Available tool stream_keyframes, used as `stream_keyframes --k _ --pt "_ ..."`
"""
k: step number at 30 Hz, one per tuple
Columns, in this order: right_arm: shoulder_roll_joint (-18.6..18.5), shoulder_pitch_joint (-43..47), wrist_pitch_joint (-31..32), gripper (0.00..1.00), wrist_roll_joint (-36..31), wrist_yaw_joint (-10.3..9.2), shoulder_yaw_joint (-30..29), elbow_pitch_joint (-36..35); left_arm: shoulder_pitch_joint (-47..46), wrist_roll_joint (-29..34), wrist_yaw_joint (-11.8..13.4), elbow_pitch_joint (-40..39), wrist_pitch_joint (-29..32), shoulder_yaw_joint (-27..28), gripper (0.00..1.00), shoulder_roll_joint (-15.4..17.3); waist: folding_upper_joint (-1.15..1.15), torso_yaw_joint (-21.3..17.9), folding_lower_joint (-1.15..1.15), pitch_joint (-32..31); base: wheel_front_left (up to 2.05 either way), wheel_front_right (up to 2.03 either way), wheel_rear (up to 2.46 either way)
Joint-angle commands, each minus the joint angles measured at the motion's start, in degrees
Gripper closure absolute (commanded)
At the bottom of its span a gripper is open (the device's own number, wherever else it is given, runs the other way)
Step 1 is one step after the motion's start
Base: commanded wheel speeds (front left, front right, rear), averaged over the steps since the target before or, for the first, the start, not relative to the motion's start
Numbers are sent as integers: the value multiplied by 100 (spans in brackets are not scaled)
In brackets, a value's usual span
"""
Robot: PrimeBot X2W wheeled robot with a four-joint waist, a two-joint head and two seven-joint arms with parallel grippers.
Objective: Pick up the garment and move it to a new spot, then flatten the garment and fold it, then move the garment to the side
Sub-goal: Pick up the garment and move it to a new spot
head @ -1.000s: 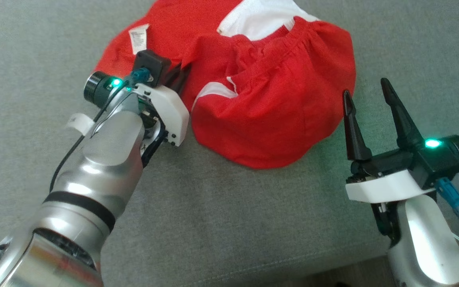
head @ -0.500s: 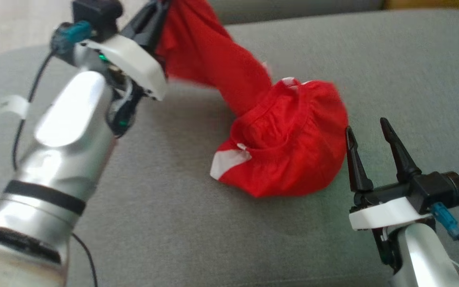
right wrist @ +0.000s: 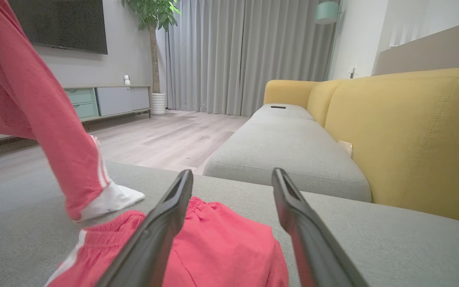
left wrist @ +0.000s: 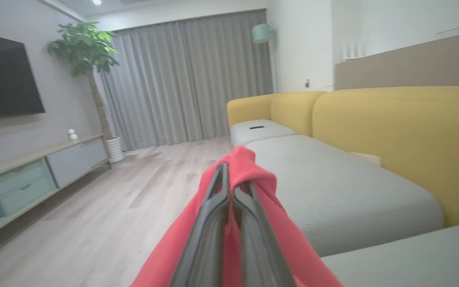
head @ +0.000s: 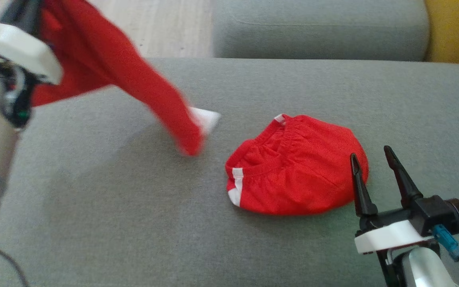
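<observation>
A red garment [head: 134,83] with a white hem hangs from my left gripper [head: 24,12] at the upper left of the head view. Its lower end trails down to the grey sofa seat [head: 114,207]. In the left wrist view the left gripper [left wrist: 231,179] is shut on a fold of the garment [left wrist: 249,159]. A second red piece with an elastic waistband and white trim [head: 297,175] lies crumpled on the seat. My right gripper [head: 370,153] stands open just right of that heap, touching nothing. In the right wrist view the right gripper [right wrist: 232,175] points over the heap [right wrist: 221,247], with the hanging garment [right wrist: 54,119] at the left.
Another grey seat cushion [head: 317,32] lies beyond a gap, with a yellow backrest [head: 456,32] to the right. Wooden floor [head: 161,28] shows past the seat's far left edge. A TV cabinet [right wrist: 110,99] and a potted plant [right wrist: 153,16] stand across the room.
My left gripper has lifted the garment up and to the left, pulling it off the crumpled red piece. The head camera has tilted up. The right gripper stays open beside the heap.
</observation>
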Motion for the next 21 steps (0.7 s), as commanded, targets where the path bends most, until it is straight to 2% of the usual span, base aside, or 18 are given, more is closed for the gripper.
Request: stream_keyframes --k 1,5,9,13,19,20,21 --pt "-2 -133 -12 0 -45 41 133 -180 -345 123 135 -207 -68 324 100 463 0 135 1 -29 0 0 0" --pt "-2 -135 -12 0 -66 41 142 -196 -210 311 288 -359 -68 476 100 811 0 264 1 28 0 0 0" --pt "-2 -146 -12 0 -67 41 229 -207 154 358 274 -327 -69 499 100 922 0 326 1 124 0 0 0" --pt "-2 -162 -12 0 -70 41 269 -222 520 267 213 -188 -69 519 100 880 0 332 1 248 0 0 0" --pt "-2 -284 -12 0 -154 41 349 -204 1151 -22 202 378 -69 671 100 652 0 246 1 536 0 0 0" --pt "-2 -307 -12 0 -158 41 362 -191 1245 -130 181 533 -61 717 52 580 0 221 1 547 0 0 0" --pt "-2 -323 -12 0 -154 41 375 -170 1322 -228 148 659 -60 756 0 507 0 194 1 537 0 0 0"
